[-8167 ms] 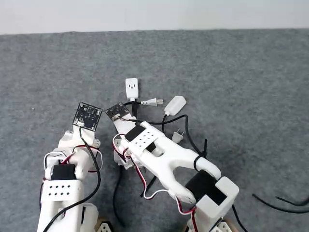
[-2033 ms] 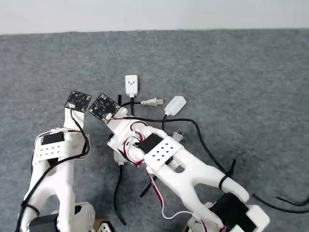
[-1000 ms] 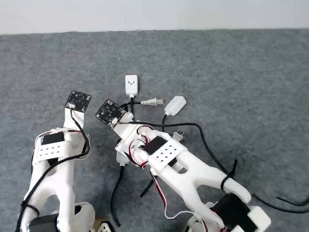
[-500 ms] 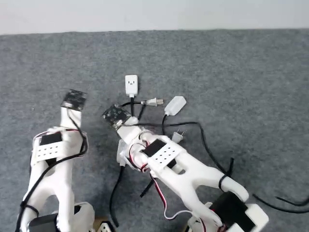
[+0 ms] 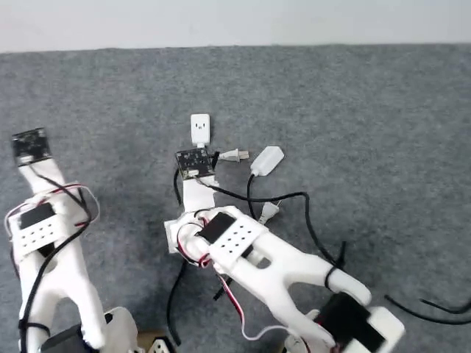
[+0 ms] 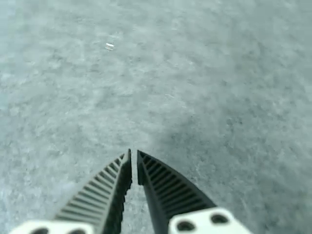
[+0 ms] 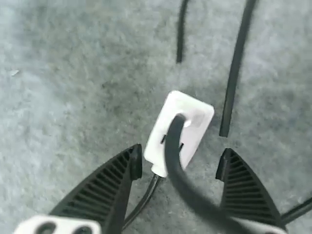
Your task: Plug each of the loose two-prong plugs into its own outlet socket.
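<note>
- Right arm's fingers: open, one on either side of the white outlet socket. One tip sits just beside its edge; contact is not confirmed.
- Outlet socket: it lies flat on the grey table, with its own lead running back toward the arm. A black cable crosses in front of it in the right wrist view.
- Left arm's fingers: closed on nothing, with a hairline slit between them, over bare table well apart from the work.
- Loose plugs: a pronged plug lies just beside another socket farther back, prongs pointing away from it. A second plug lies nearer the right arm. A white connector body lies between them; you cannot tell whether it is plug or socket.
- Handling, as judged: the plugs look light and made of hard moulded plastic, so they are liable to skid or swivel, and their leads will likely pull them round. Take each by the flat sides of its body, behind the prongs, never by prongs or cord.
- The socket looks equally light. Expect it to slide under insertion unless you pin it by its long sides.
- Risk: crossed cables may drag neighbouring parts.
</note>
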### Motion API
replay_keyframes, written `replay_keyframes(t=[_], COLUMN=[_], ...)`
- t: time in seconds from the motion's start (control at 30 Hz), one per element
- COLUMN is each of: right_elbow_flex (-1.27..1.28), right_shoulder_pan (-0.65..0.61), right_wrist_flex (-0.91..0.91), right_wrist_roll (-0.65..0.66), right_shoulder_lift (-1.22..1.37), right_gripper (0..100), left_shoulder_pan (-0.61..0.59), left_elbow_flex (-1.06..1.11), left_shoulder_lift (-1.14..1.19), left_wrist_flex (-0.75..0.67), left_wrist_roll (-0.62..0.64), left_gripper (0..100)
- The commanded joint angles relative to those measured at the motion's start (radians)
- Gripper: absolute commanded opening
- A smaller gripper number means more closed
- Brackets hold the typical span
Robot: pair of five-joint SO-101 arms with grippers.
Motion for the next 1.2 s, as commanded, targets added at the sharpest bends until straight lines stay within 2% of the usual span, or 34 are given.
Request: replay_keyframes(t=[0.0, 0.1, 0.23, 0.3, 0.37, 0.43, 0.5, 0.63, 0.8, 0.9, 1.03, 1.17], right_elbow_flex=[-0.094, -0.183, -0.301, -0.347, -0.373, -0.376, -0.371, -0.37, -0.364, -0.358, -0.292, -0.241], right_shoulder_pan=[-0.015, -0.008, 0.008, 0.01, 0.024, 0.061, 0.102, 0.165, 0.245, 0.403, 0.725, 1.038], right_wrist_flex=[-0.056, -0.05, 0.087, 0.151, 0.179, 0.18, 0.202, 0.297, 0.506, 0.605, 0.621, 0.598], right_wrist_roll=[-0.017, -0.015, -0.015, -0.015, -0.008, 0.08, 0.147, 0.166, 0.351, 0.411, 0.45, 0.554], right_shoulder_lift=[0.084, 0.183, 0.26, 0.288, 0.302, 0.303, 0.298, 0.217, -0.045, -0.183, -0.295, -0.338], right_gripper=[25.1, 24.9, 24.3, 18.8, 8.5, 0.0, 1.4, 0.8, 0.8, 0.8, 0.8, 0.8], left_shoulder_pan=[-0.017, -0.015, -0.014, -0.014, -0.012, -0.011, 0.005, 0.02, 0.037, 0.058, 0.074, 0.075], left_elbow_flex=[-0.051, -0.05, -0.047, -0.047, -0.045, -0.044, -0.042, -0.019, -0.015, -0.005, 0.001, -0.007], left_shoulder_lift=[-0.021, -0.021, -0.021, -0.021, -0.021, -0.021, -0.021, -0.021, -0.021, -0.02, -0.02, 0.009], left_wrist_flex=[-0.023, -0.023, -0.023, -0.025, -0.025, -0.025, -0.025, -0.057, -0.066, -0.068, -0.068, -0.068], left_wrist_roll=[0.035, 0.035, 0.034, 0.034, 0.034, 0.034, 0.032, 0.031, 0.031, 0.031, 0.031, 0.032], left_gripper=[2, 2, 2, 2, 2, 2, 2, 2, 2, 2, 6, 13])
